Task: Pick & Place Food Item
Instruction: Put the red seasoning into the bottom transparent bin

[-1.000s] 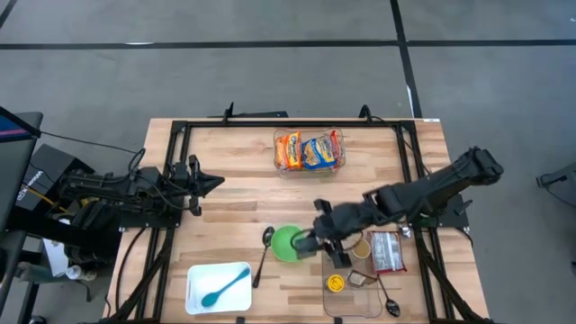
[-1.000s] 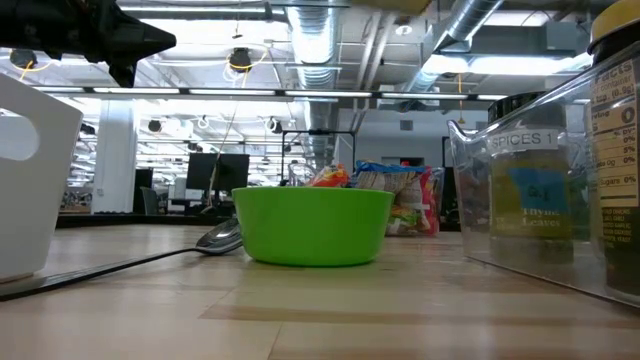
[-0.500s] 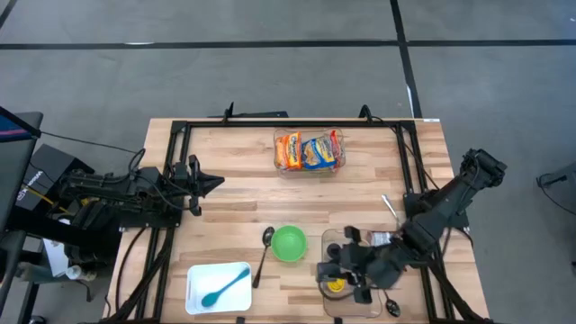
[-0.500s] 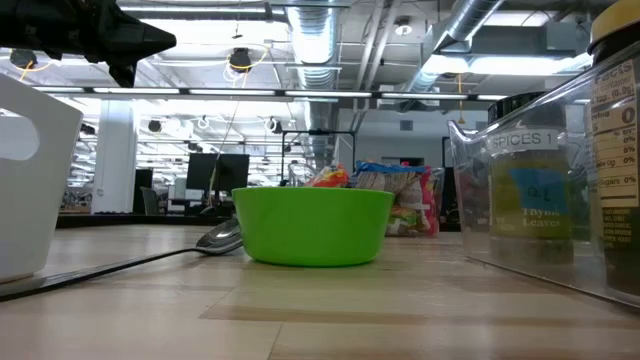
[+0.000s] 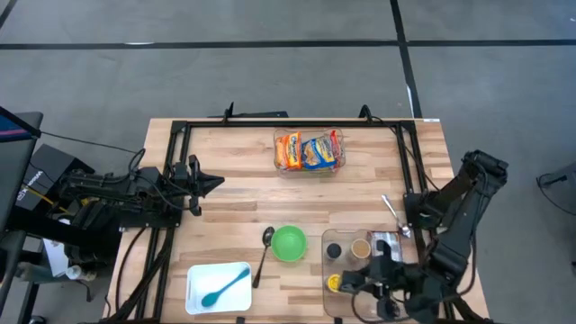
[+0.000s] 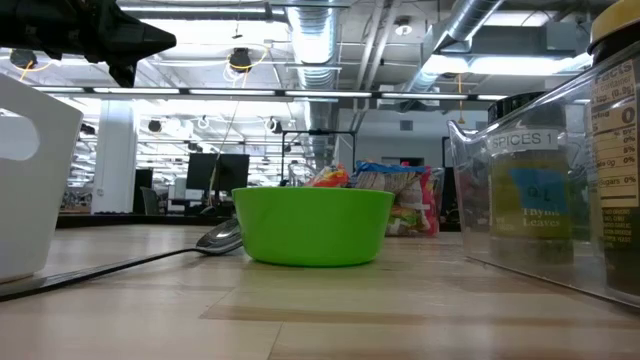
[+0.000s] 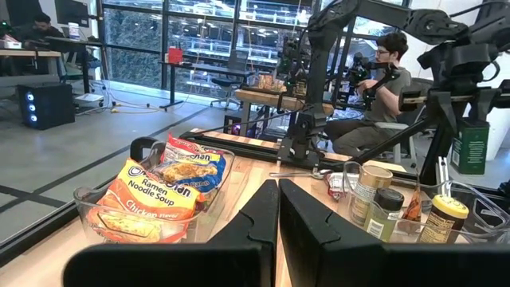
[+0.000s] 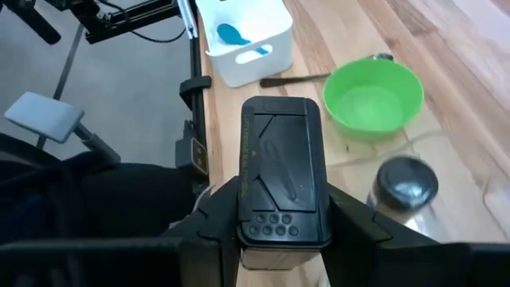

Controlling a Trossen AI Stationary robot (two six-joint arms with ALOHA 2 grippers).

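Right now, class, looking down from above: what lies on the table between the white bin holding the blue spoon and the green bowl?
In the high view, a metal spoon lies between the white bin and the green bowl, its bowl end beside the green bowl.

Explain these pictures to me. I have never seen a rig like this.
Two dark robot arms work at a wooden table. The high view looks straight down on it, the low view sits at table-top height, and each wrist view comes from a camera on one arm.

The left hand waits, shut, near the table's left edge. The right hand grips a spice jar with a dark lid, near the clear spice bin.

On the table lie a green bowl, a metal spoon, a white tray holding a teal spoon, and a clear tub of ramen packs.
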